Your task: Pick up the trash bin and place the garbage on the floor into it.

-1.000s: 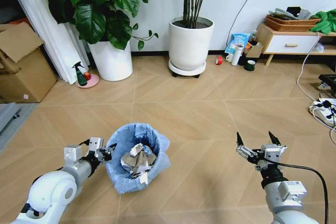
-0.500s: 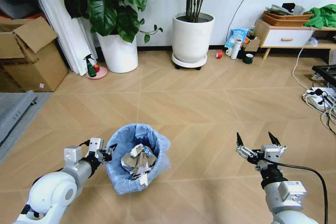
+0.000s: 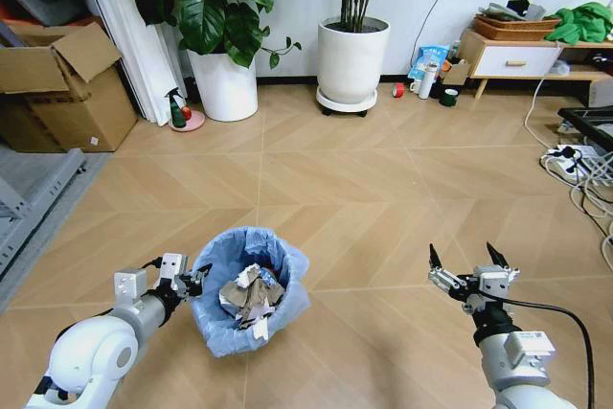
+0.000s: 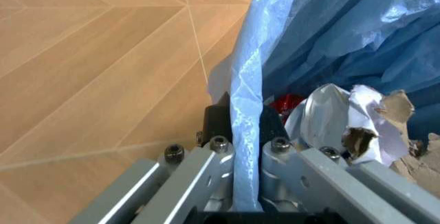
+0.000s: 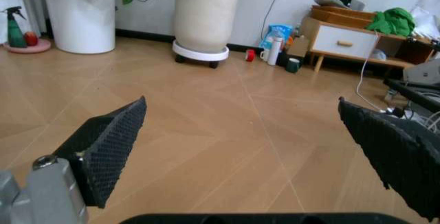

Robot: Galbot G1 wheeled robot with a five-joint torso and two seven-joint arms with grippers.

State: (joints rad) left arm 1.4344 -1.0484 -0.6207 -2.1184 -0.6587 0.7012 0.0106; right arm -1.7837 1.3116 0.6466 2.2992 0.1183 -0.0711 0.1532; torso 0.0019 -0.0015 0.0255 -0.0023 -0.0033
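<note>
The trash bin (image 3: 215, 321), small and round with a ruffled light-blue bag over its rim, is low in the head view, left of centre. Garbage (image 3: 249, 296) lies inside it: crumpled white tissues, brown scraps and a red can (image 4: 285, 102). My left gripper (image 3: 196, 280) is at the bin's left rim, shut on the rim and bag. In the left wrist view the blue bag (image 4: 246, 126) runs between its dark fingers (image 4: 216, 122). My right gripper (image 3: 466, 261) hovers over bare floor to the right of the bin, open. Its black fingers (image 5: 110, 141) stand wide apart with nothing between them.
Two white plant pots (image 3: 228, 83) (image 3: 352, 55) stand by the far wall. A cardboard box (image 3: 67, 93) and a metal rack (image 3: 29, 198) are at the left. A cabinet (image 3: 512, 56) and floor cables (image 3: 575, 155) are at the right. Open wooden floor lies ahead.
The room behind has slid up and rightward and looks farther off, so the camera has moved. Both grippers and the bin keep their place in the picture.
</note>
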